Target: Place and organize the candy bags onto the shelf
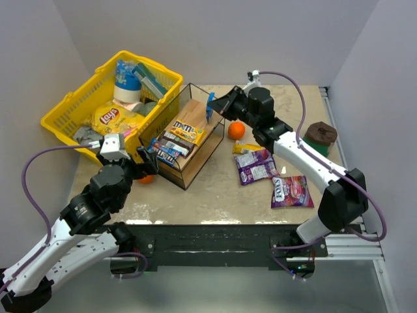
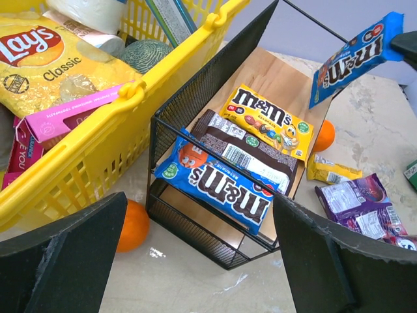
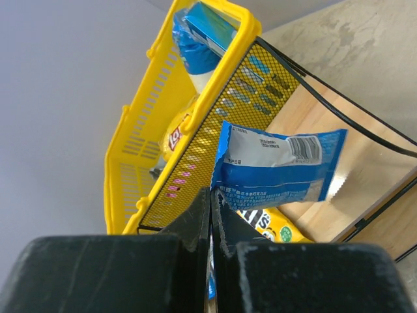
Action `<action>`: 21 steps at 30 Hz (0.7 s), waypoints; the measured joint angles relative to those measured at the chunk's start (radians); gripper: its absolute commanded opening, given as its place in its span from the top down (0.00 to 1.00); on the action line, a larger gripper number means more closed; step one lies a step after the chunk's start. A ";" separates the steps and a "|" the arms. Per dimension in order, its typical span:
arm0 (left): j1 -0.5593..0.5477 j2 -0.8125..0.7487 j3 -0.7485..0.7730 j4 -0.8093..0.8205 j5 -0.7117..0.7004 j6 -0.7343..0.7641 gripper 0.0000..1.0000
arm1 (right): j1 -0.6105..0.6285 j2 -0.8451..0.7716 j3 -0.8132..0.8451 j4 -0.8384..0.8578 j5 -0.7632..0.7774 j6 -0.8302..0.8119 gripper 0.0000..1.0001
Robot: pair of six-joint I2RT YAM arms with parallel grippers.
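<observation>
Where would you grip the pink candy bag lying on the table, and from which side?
Probably its near edge, coming down from above at a tilt. The pink candy bag lies flat on the table with nothing on it, so only a thin edge offers a pinch.

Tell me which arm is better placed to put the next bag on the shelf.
Right. The right tool is shut on a blue bag above the shelf's far end. The left tool is open and empty, by the shelf's front.
</observation>
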 measured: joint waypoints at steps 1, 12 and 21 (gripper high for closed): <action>0.000 0.000 0.000 -0.001 0.000 0.000 0.00 | 0.001 0.011 0.000 0.000 0.006 0.000 1.00; 0.000 0.000 0.000 -0.006 -0.010 0.000 0.00 | 0.006 0.027 -0.057 0.023 0.106 0.049 1.00; 0.000 0.001 0.000 -0.006 -0.012 0.000 0.00 | 0.006 -0.060 -0.225 -0.019 0.207 0.138 1.00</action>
